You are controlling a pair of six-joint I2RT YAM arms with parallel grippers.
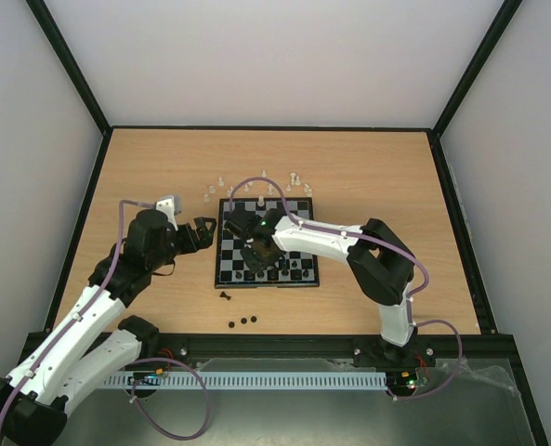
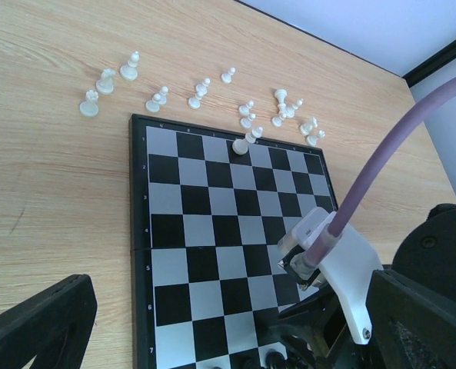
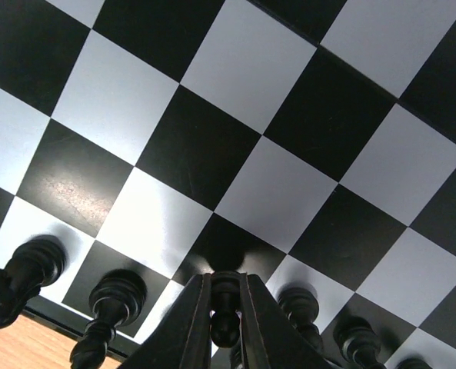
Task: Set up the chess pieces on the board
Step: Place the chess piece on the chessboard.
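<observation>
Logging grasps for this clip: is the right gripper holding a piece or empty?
Holding. In the right wrist view, the right gripper has its fingers closed on a black piece between them, over the board.

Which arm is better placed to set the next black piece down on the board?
Right. The right gripper clamps a black pawn over the board; the left gripper hangs open and empty beside the board's left edge.

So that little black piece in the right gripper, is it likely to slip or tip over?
Probably stiff and very light: the black piece looks tiny in the right gripper. Its rounded, shiny body may slip or twist. Tall over a small base, like the neighbouring piece, it could tip on the board.
</observation>
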